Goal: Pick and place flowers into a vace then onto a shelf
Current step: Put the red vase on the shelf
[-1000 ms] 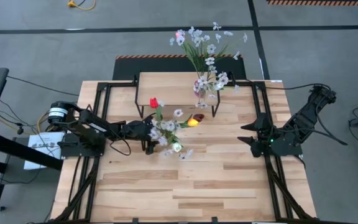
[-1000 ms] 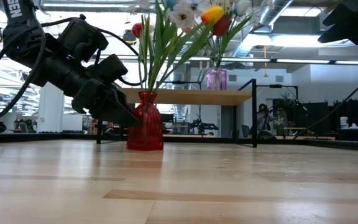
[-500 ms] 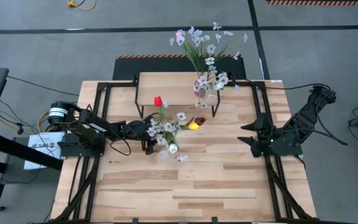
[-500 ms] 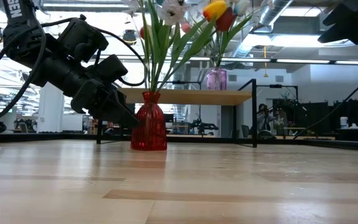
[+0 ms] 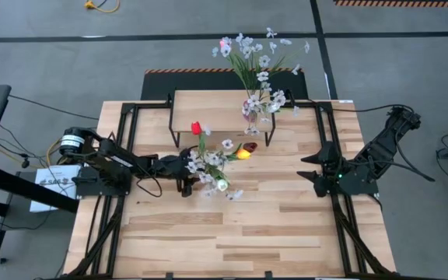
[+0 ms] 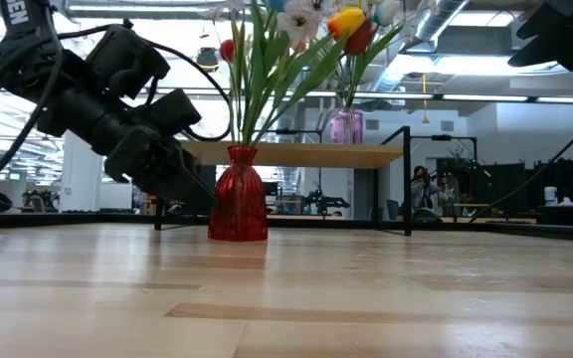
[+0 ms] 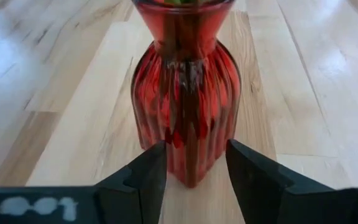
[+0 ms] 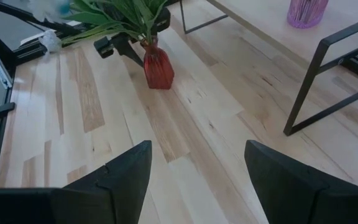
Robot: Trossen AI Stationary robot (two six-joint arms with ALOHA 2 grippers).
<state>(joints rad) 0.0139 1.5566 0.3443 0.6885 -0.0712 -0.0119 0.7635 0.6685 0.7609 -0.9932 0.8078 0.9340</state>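
Left gripper [image 7: 191,165] is low on the table [image 5: 232,233], left of centre, with its two fingers [image 7: 148,171] closing on the base of the red vase [image 7: 186,106], one pad to each side of the ribbed glass. The vase stands upright on the boards in the low view [image 6: 238,204], just in front of the shelf [image 5: 216,109], holding the flowers [image 5: 212,159]: a red tulip, a yellow-orange one and white blossoms fanning out towards the table's middle. The shelf sits along the far edge, its board raised on dark legs, and a purple vase [image 6: 346,125] with a white spray [image 5: 259,58] already occupies its right end, close to that corner; the left end of the board shows bare wood. Between the red vase and the shelf's near edge there is only a narrow strip of table, and a shelf leg stands near the vase. Towards the near edge the tabletop runs open and wide. Right gripper [image 8: 194,168] hangs by the right edge, well apart from both vases, fingers spread wide and holding nothing.
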